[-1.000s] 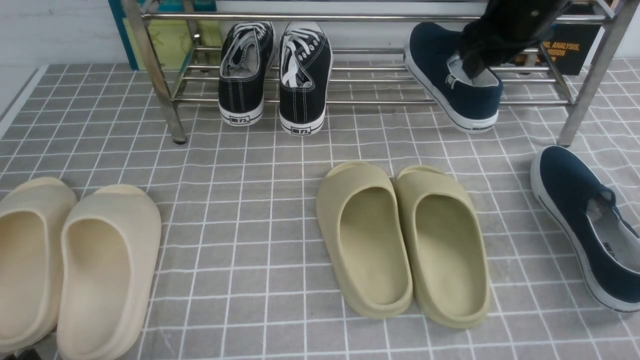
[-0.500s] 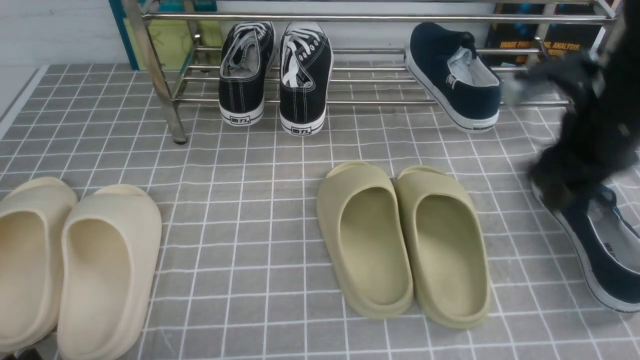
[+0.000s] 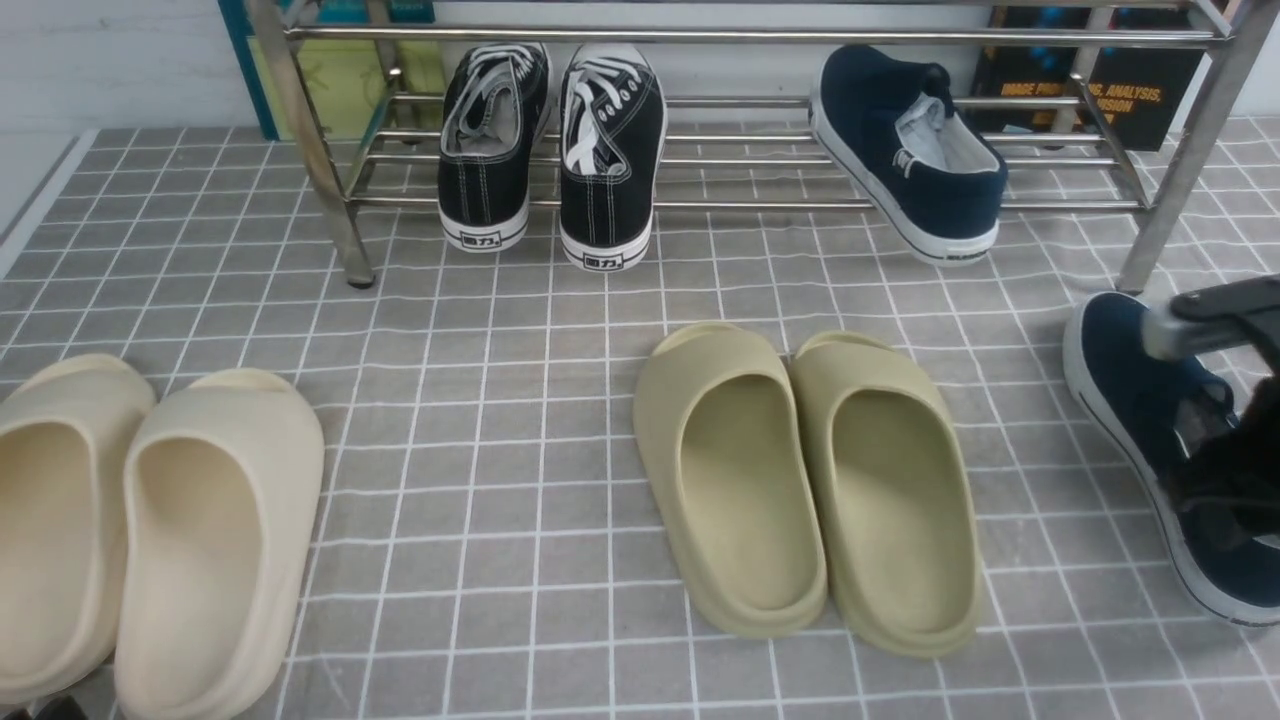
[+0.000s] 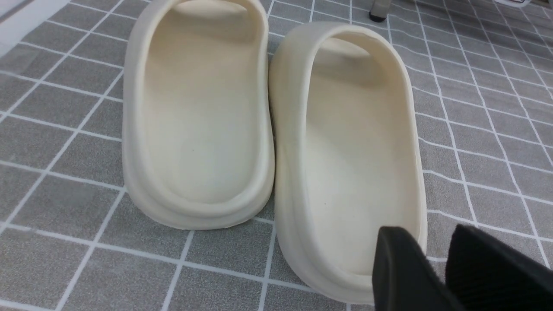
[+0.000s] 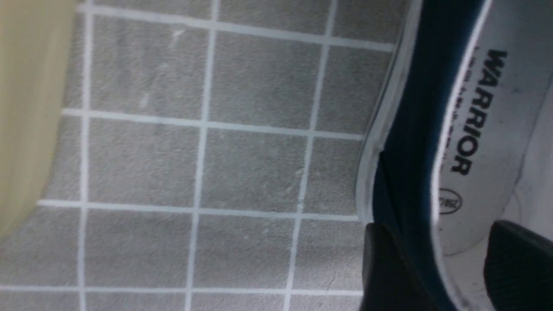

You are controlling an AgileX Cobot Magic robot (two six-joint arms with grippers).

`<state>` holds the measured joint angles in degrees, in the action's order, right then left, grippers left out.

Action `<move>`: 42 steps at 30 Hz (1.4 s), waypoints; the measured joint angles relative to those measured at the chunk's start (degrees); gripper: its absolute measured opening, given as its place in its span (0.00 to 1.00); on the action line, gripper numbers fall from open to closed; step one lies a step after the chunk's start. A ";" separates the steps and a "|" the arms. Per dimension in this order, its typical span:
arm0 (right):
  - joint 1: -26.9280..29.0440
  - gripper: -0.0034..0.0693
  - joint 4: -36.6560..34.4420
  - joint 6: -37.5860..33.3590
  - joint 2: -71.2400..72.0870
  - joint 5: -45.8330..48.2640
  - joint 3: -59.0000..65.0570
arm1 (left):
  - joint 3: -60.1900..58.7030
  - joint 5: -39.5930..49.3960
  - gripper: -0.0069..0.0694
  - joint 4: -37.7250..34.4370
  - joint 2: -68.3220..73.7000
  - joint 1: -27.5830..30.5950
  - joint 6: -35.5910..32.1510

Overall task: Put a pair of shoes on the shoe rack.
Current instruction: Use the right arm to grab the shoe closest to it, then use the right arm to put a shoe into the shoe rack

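One navy slip-on shoe [image 3: 905,150] lies on the lower bars of the silver shoe rack [image 3: 700,35], at its right side. The second navy shoe [image 3: 1125,390] lies on the floor mat at the far right. My right gripper [image 3: 1215,490] is down at this shoe's opening. In the right wrist view the shoe [image 5: 414,108] shows its navy side wall between the open jaws of my right gripper [image 5: 443,229], one finger outside, the other over the grey insole. My left gripper [image 4: 436,255] hangs part open and empty over the heel of a cream slide [image 4: 354,151].
A pair of black lace-up sneakers [image 3: 550,150] sits on the rack's left half. A pair of olive slides [image 3: 800,480] lies mid-floor, left of the floor shoe. A pair of cream slides [image 3: 150,520] lies at the near left. The rack's right leg [image 3: 1170,190] stands just behind the floor shoe.
My right arm moved away from the navy shoe on the rack, swung right and down, and now straddles the side wall of the navy shoe on the floor. The shoes have not moved.
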<state>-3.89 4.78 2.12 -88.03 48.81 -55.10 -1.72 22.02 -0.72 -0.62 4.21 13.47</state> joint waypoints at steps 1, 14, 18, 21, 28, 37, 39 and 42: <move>1.18 0.52 -0.08 0.17 0.00 -1.00 0.28 | 0.00 0.00 0.33 0.00 0.00 0.00 0.00; 2.04 0.48 -2.52 -0.97 -6.10 -3.08 0.46 | 0.00 0.00 0.35 0.00 0.00 0.00 0.00; 2.04 0.30 -3.22 -1.77 -6.73 -3.54 0.46 | 0.00 0.00 0.35 0.00 0.00 0.00 0.00; 2.04 0.10 -4.78 -2.82 -6.68 -3.25 0.46 | 0.00 0.00 0.35 0.00 0.00 0.00 0.00; 2.08 0.10 -6.59 -4.34 -0.37 4.22 -1.59 | 0.00 0.00 0.36 0.00 0.00 0.00 0.00; 2.10 0.10 -14.98 -11.24 6.29 9.88 -10.04 | 0.00 0.00 0.38 0.00 0.00 0.00 0.00; 2.10 0.10 -15.28 -11.72 6.11 10.23 -10.81 | 0.00 0.00 0.38 0.00 0.00 0.00 0.00; 2.10 0.10 -15.58 -12.56 5.21 11.20 -12.28 | 0.00 0.00 0.38 0.00 0.00 0.00 0.00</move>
<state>-1.79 -10.79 -10.44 -82.81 60.01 -67.38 -1.72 22.02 -0.72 -0.62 4.21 13.47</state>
